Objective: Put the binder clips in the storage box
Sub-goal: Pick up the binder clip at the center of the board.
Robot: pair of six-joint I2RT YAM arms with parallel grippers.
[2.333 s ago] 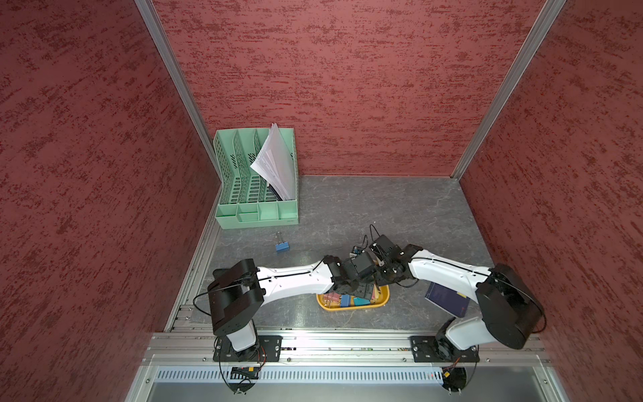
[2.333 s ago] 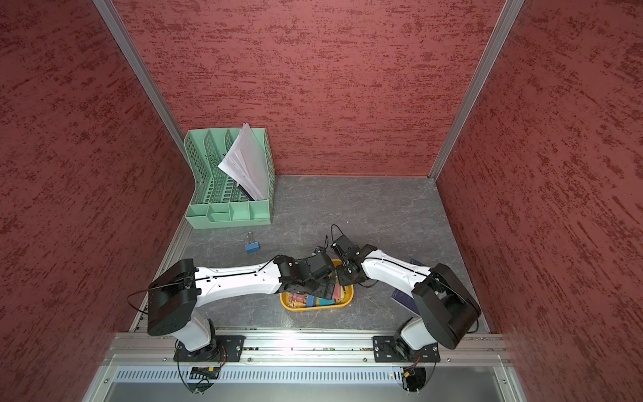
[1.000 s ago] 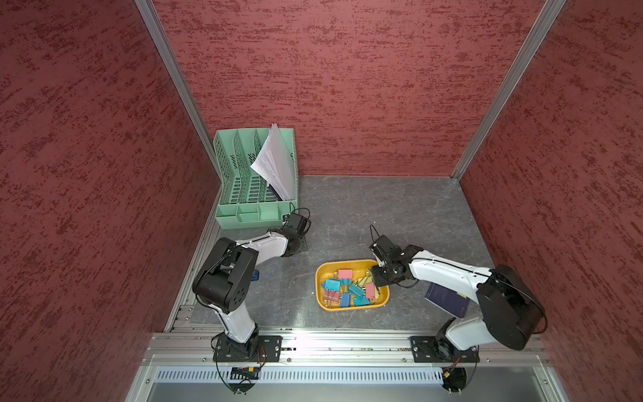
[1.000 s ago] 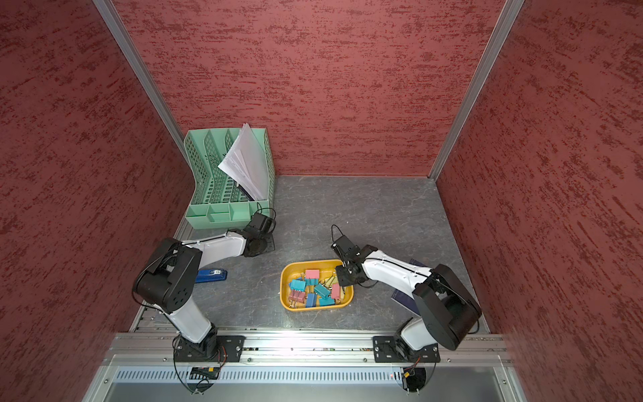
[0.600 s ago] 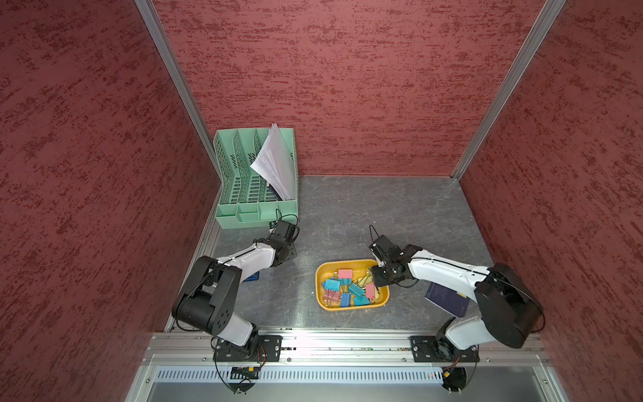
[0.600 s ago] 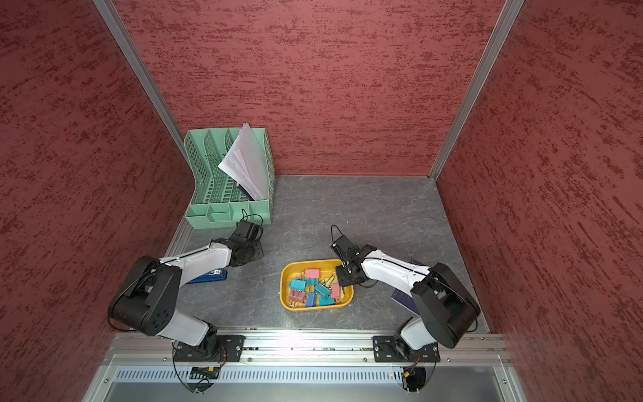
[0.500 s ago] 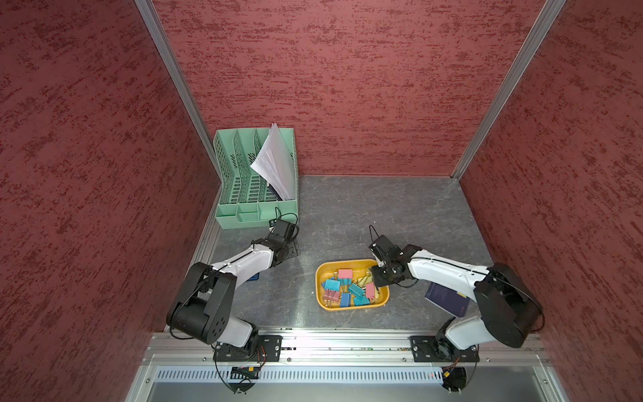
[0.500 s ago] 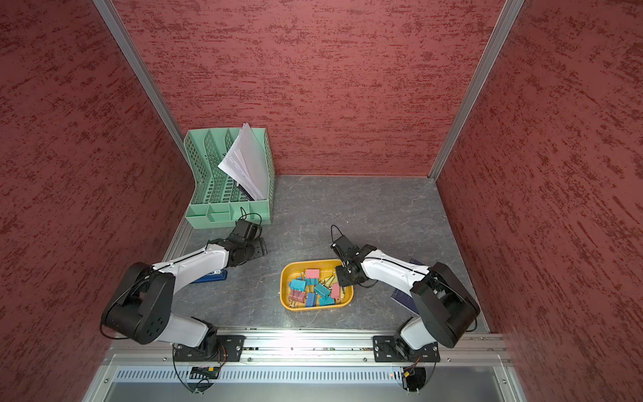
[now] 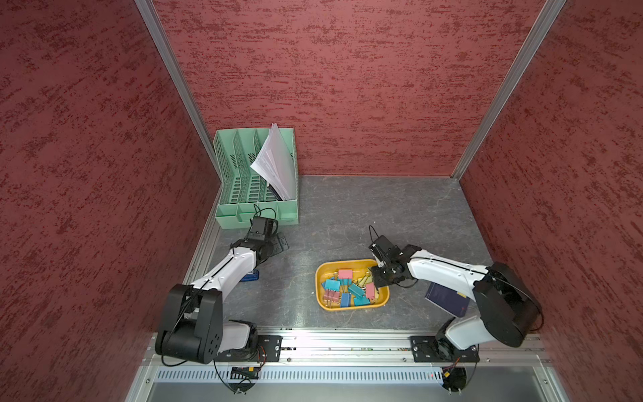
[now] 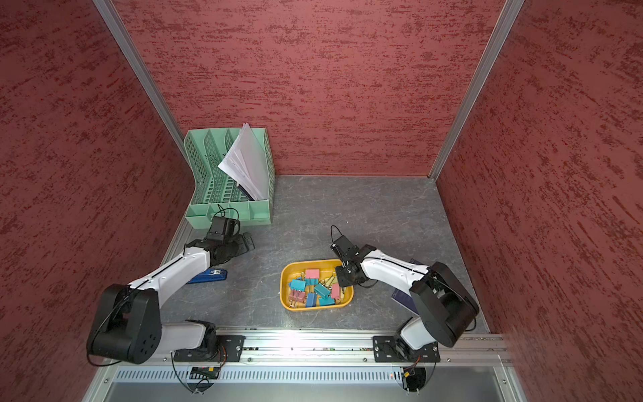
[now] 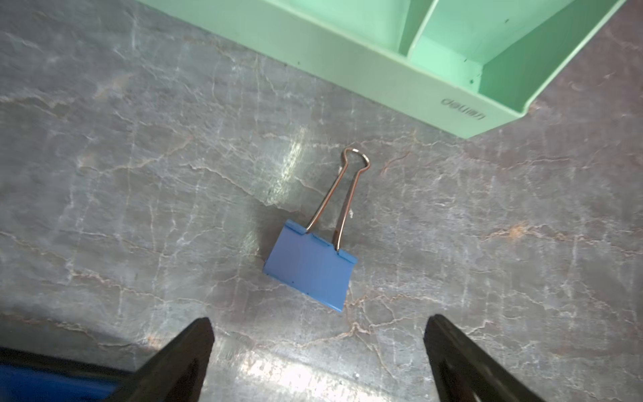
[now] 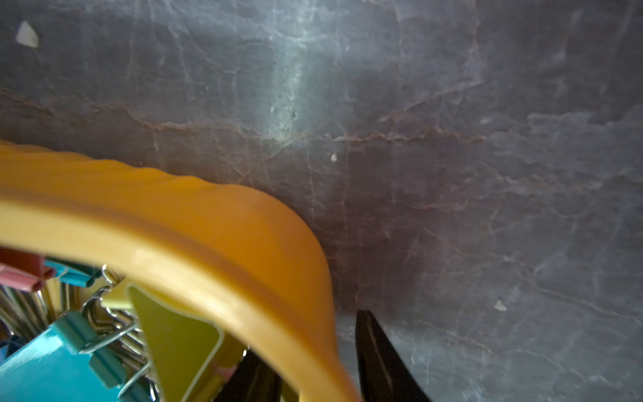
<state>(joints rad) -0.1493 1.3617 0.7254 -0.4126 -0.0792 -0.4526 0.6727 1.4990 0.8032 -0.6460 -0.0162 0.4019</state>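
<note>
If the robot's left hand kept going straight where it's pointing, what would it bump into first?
Most likely the blue binder clip, lying on the table just ahead of the open left hand. The green file organizer sits farther along. How high the hand is, I can't tell.
</note>
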